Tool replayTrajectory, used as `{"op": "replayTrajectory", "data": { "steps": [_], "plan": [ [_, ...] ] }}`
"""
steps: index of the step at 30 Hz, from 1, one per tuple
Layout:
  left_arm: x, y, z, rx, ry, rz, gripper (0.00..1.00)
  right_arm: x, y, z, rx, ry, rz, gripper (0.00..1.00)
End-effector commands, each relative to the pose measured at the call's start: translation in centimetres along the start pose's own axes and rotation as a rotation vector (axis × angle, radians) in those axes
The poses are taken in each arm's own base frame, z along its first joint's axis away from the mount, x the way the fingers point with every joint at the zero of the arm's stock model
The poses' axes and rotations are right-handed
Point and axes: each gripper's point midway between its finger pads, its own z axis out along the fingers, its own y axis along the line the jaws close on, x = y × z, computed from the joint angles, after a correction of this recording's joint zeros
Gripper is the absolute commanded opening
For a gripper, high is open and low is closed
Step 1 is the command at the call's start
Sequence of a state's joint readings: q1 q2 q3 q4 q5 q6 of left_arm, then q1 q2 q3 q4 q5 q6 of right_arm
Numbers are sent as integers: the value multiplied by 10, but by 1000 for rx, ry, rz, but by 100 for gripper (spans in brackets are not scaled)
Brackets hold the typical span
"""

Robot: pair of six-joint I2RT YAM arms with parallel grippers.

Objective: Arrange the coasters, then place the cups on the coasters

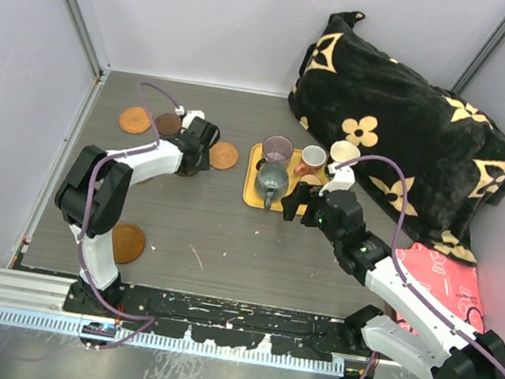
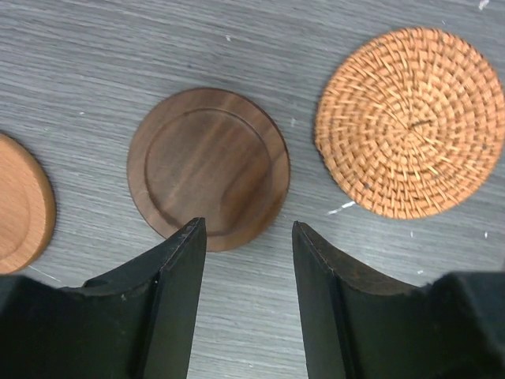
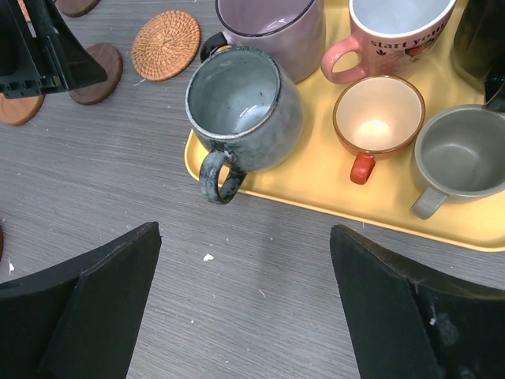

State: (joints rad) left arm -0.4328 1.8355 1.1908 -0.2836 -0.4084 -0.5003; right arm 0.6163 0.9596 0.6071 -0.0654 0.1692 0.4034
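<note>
Left wrist view puts the left gripper (image 2: 248,237) right over the near rim of a dark coaster (image 2: 207,158). Its fingers are half spread and pinch nothing, and I cannot tell whether the tips touch the wood. A woven coaster (image 2: 410,122) lies just beside the dark one on one side and a pale coaster (image 2: 20,205) on the other, none of them touching. I'd say the arranging step is in hand, since every coaster is bare.

All the cups (image 3: 377,118) sit crowded on the yellow tray (image 3: 316,201). The right gripper (image 3: 245,292) hangs spread wide and empty before the tray's near lip, facing the grey-green mug (image 3: 241,103).

The next move, I reckon, is to take this flat disc by its rim or nudge it into line. That calls for a low, careful closing, as there is little edge to catch.

One lone coaster (image 1: 127,243) lies well apart, by the left arm's base, and probably needs fetching.

For room, the counter (image 1: 217,232) is bare between the two arms and in front of the tray, which is space enough for a row. The left wall stands near the far coasters. The pillow (image 1: 403,146) crowds the tray's far side, and the mug's handle juts past the tray lip, so the right arm should mind it.
</note>
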Motion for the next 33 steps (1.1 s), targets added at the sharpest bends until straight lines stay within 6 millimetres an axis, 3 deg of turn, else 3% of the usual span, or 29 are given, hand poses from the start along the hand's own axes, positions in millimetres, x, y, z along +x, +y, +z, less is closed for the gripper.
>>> {"op": "replayTrajectory", "data": {
  "steps": [1, 13, 22, 33],
  "plan": [
    [-23, 3, 5, -3, -58, -76, 49, -20, 12, -4, -44, -70, 10, 93],
    [-12, 19, 32, -22, 5, -120, 48, -19, 12, 1, -42, -61, 5, 93],
    [-23, 33, 55, -37, 39, -170, 47, -15, 13, 6, -40, -47, 6, 93],
    [-39, 29, 77, -47, 34, -156, 47, -14, 12, 13, -27, -33, -3, 93]
  ]
}}
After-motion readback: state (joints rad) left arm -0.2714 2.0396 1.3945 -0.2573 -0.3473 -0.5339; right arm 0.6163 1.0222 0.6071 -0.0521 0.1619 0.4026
